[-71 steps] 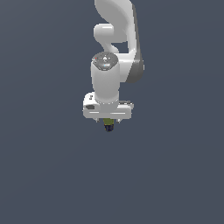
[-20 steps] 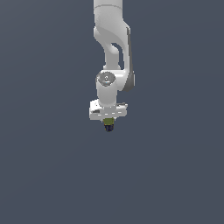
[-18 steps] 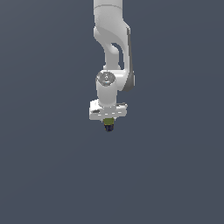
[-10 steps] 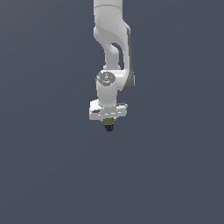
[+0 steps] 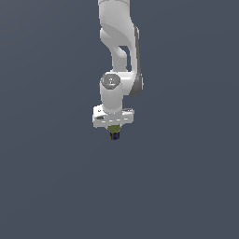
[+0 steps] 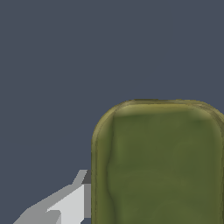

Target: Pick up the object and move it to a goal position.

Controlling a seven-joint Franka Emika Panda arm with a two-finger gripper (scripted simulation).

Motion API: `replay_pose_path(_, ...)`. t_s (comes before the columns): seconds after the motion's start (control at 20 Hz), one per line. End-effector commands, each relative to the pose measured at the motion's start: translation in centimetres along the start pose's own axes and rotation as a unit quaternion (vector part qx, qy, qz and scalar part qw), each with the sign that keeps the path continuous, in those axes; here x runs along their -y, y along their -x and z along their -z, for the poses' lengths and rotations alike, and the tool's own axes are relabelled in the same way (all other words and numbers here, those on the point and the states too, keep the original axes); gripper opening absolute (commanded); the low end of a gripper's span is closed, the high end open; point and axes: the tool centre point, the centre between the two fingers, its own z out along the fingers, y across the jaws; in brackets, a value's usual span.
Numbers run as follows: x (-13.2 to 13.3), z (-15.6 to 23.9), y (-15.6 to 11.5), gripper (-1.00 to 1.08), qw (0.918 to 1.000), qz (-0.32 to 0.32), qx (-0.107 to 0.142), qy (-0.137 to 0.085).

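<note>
Plain slate-grey background fills both views. One white arm [image 5: 119, 51] hangs downward, with one gripper [image 5: 114, 133] pinching one object [image 5: 114, 132], olive above and dark navy below, under its palm. Wrist view: the object's olive face [image 6: 159, 164] beside one grey finger [image 6: 65, 205]. Nothing else appears.
</note>
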Motion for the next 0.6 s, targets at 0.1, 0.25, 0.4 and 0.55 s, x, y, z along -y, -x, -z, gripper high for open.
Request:
replay_pose_path(0.1, -1.3, 2.5, -0.9, -1.0, 1.0, 0.0, -0.002, 0.001)
replay_pose_path(0.25, -2.4, 4.6, -1.6, -1.0, 1.0, 0.0, -0.002, 0.0)
replay_pose_path(0.4, -3.8, 7.0, -2.4, -1.0, 1.0, 0.0, -0.002, 0.0)
replay_pose_path(0.55, -5.2, 9.6, -3.3, -1.0, 1.0, 0.0, -0.002, 0.0)
